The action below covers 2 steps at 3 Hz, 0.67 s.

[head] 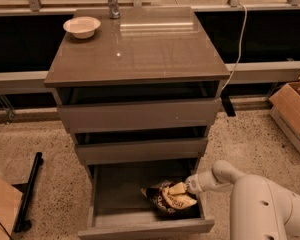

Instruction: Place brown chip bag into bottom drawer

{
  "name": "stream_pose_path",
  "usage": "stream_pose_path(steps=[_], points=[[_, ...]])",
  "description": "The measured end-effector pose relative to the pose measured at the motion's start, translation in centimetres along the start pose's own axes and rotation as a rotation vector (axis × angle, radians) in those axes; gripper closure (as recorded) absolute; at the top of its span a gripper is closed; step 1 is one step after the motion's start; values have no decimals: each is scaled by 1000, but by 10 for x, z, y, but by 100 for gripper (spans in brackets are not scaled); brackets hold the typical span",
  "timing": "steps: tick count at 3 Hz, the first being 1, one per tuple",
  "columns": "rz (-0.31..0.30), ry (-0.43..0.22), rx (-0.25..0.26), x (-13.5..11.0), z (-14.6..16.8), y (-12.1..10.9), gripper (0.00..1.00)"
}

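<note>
One brown chip bag (166, 200) lies just beside the gripper (191, 185), lower than it and on the side away from the arm. It is down inside the bottom drawer (119, 186), on the floor near the right front corner. The bag's upper right end touches the gripper's tip, and the rest spreads out flat toward the middle of the drawer.

The bag is crumpled, crinkly foil, dark brown with pale yellow patches nearest the gripper. The drawer is a deep, plain grey-brown box with a flat floor and no handle, pulled out well past the two drawers above the gripper. Higher up, the bench (155, 54) has a smooth glossy brown top that catches the light. Far above and to the left of the gripper, a shallow whitish bowl (82, 26) sits at its back corner, with a small metal can (112, 1) just beside it.

The gripper is a small whitish tip at the end of a smooth, rounded white arm (225, 173) that reaches into the drawer over its right wall. It rests against the bag, but I cannot tell whether it is clamped on the foil or only touching it.
</note>
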<state>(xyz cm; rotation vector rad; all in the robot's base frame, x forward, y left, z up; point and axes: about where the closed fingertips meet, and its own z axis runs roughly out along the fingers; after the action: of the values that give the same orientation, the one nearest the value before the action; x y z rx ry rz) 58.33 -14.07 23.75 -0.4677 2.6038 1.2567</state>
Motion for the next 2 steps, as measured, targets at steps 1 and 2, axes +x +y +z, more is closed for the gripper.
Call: stream_pose_path(steps=[1,2], points=[[1,4,-5,1,4,1,7],[1,6,-6,2,5,2,0]])
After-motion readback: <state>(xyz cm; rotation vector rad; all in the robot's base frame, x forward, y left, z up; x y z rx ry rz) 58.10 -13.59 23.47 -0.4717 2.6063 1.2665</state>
